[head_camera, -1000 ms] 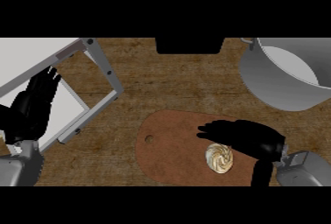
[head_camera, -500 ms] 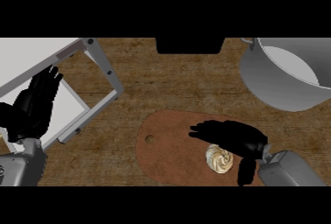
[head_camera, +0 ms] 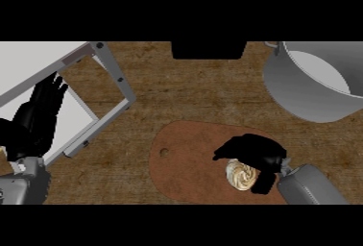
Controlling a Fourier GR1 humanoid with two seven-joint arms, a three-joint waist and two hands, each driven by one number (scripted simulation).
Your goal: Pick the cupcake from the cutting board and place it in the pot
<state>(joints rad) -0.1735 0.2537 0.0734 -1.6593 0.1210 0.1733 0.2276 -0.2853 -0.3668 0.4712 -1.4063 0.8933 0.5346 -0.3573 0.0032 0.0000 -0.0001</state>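
**Black hand closes round swirled cupcake on cutting board**

The robot's right hand (head_camera: 251,150), matte black, sits at the lower right of the frame with its fingers curled over the upper edge of the cupcake (head_camera: 241,174) and its thumb running down the cake's right side, so the hand wraps it on two sides. The cupcake, round with cream and tan swirled frosting, rests on the right part of the cutting board (head_camera: 190,166). The board is a smooth reddish-brown oval slab with a small hole near its left edge. A rounded grey forearm (head_camera: 312,186) leads off to the lower right corner.

The board lies on a rough, wood-grained brown surface (head_camera: 199,93). In the upper right stands the pot (head_camera: 305,101), a wide grey metal cylinder with a pale interior, well apart from the cupcake. A dark block (head_camera: 209,49) sits at top centre.

At the left edge the left hand (head_camera: 39,115) rests open, fingers straight and pointing up, holding nothing, over a grey metal frame (head_camera: 113,72) that borders a flat white panel.
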